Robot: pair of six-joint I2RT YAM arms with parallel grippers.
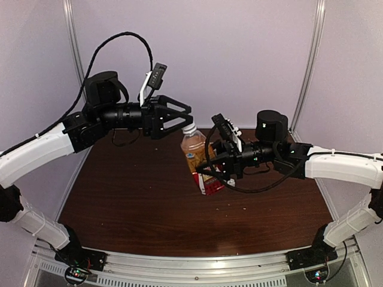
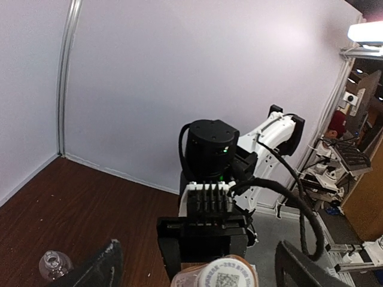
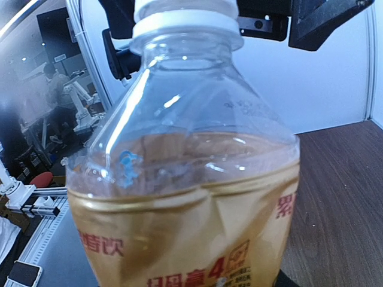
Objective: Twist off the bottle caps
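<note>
- Holding tilted amber-liquid plastic bottle [image 1: 192,149] clenched in right pincer [image 1: 207,172].
- Straddling small round white plastic cap [image 1: 189,127] with released left pincer [image 1: 184,117].
- Probably regripping; next: clench cap, twist.

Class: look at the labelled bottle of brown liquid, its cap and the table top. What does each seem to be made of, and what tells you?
Bottle: likely thin, clear, glossy plastic. Its walls show bright highlights and dented creases.
Cap: opaque white, probably plastic, with a smooth look.
Table top: dark brown, wood-like and slightly shiny. It could be laminate rather than solid wood.
</note>
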